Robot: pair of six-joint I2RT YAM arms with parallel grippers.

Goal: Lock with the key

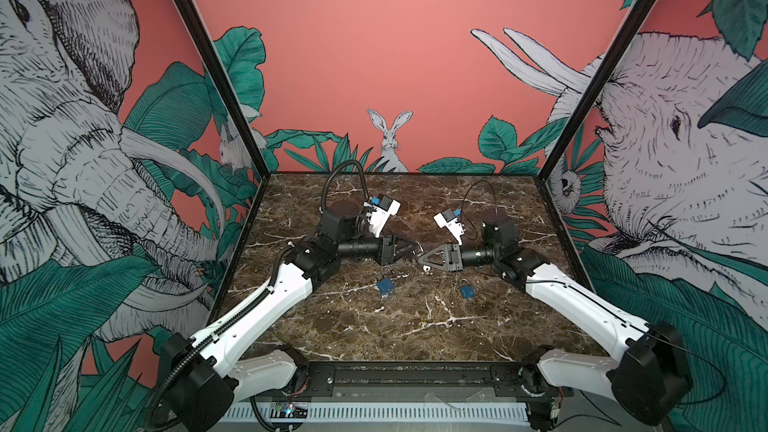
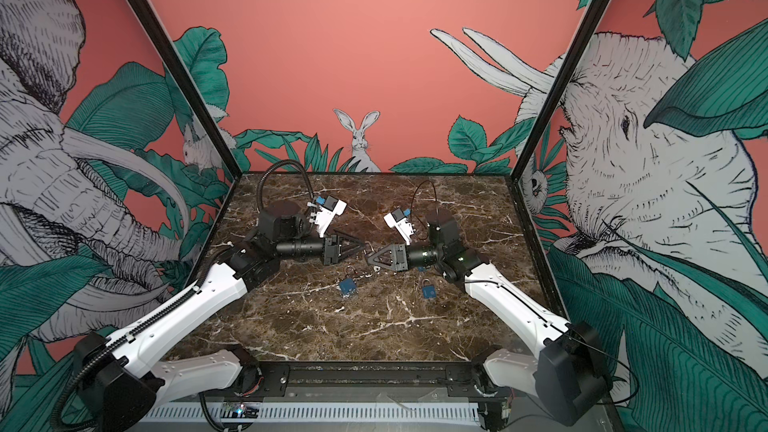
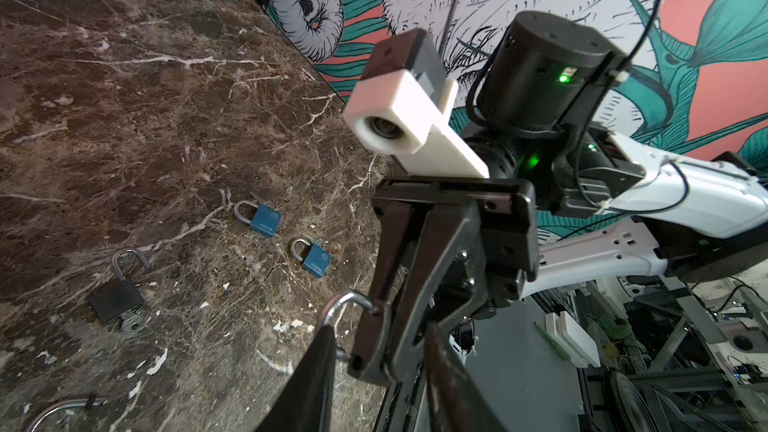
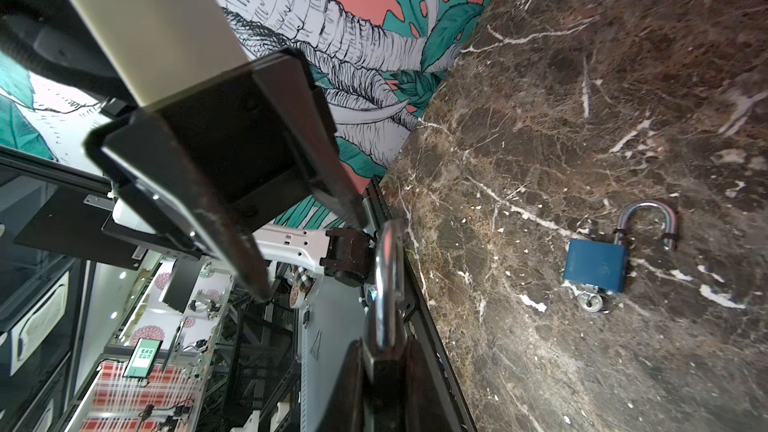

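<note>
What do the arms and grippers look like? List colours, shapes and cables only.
The left arm and right arm have white shells and black joints. A ribbed black hose follows the left one, a thin black cable the right. The left gripper and right gripper are black, triangular and open-framed.

No legible text found. Closed blue rectangular steel-shackled padlock [image 3: 261, 220]: pale lettering line and round emblem, too small to read. Neighbouring closed blue padlock [image 3: 316, 259]: same. Open blue padlock [image 1: 385, 285], 7 o'clock from middle of brown marble tabletop [image 1: 415, 326]: faint emblem, illegible. Green-lit screen [image 4: 143, 357]: white blocks, unreadable.
</note>
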